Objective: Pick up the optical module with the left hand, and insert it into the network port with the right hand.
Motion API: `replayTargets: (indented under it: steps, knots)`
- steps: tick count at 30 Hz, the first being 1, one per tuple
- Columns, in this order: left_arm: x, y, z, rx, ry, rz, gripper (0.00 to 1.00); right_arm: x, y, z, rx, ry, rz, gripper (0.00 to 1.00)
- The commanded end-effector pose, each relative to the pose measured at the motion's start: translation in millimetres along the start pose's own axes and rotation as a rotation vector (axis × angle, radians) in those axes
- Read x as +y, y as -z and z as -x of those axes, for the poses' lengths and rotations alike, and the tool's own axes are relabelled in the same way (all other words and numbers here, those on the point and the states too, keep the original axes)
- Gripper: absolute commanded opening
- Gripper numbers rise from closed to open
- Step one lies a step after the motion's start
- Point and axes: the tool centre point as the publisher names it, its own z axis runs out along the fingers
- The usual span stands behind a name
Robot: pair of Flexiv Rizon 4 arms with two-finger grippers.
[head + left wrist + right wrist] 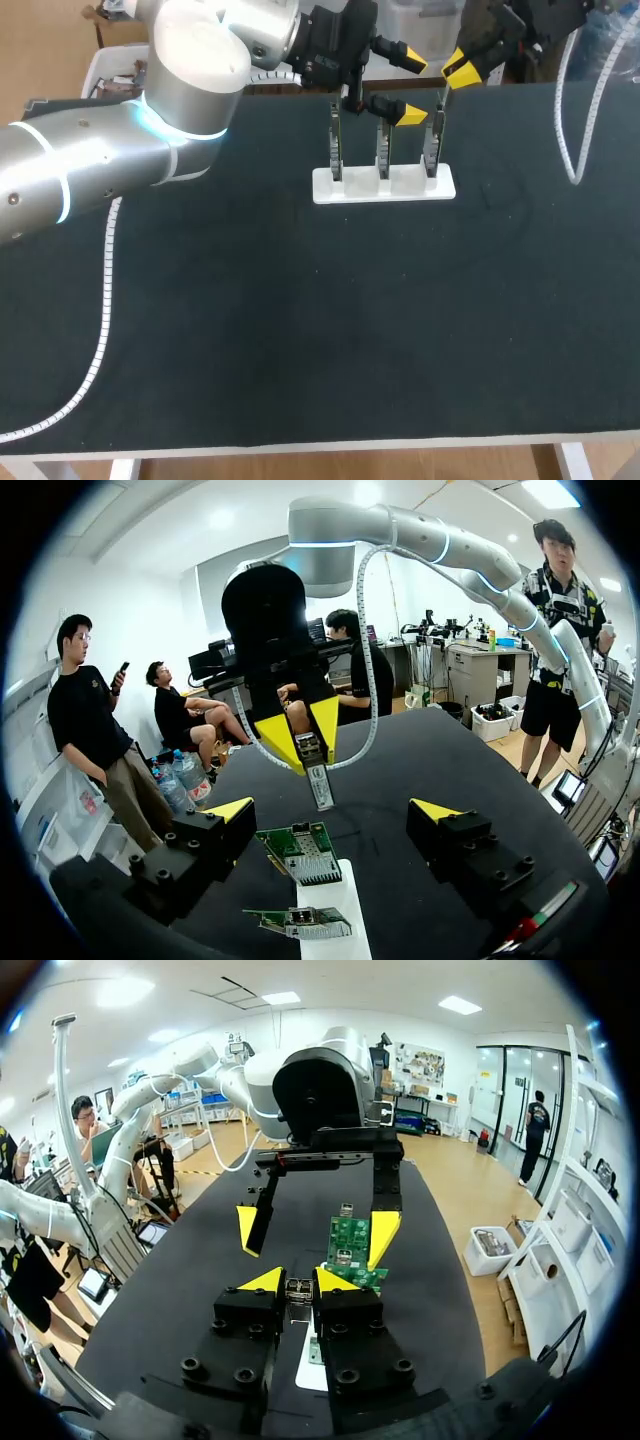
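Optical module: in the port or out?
Out. Right gripper holds the optical module above the network card, not touching it.

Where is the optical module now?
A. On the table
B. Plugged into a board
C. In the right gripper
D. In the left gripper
C: the right gripper has its yellow tips closed on the optical module from two sides, while the left gripper stands open.
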Motion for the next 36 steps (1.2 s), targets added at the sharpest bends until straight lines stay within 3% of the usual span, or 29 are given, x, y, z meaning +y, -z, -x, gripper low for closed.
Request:
replayTargets:
  steps: [1,36]
  knots:
    - [0.1,-0.2,1.0,0.004,0.0,0.0,1.0,0.0,3.6,-0.2,-0.002,0.001,0.0,0.0]
    - [0.1,-0.2,1.0,0.004,0.0,0.0,1.0,4.3,-3.2,-5.9,0.012,-0.004,0.028,0.0]
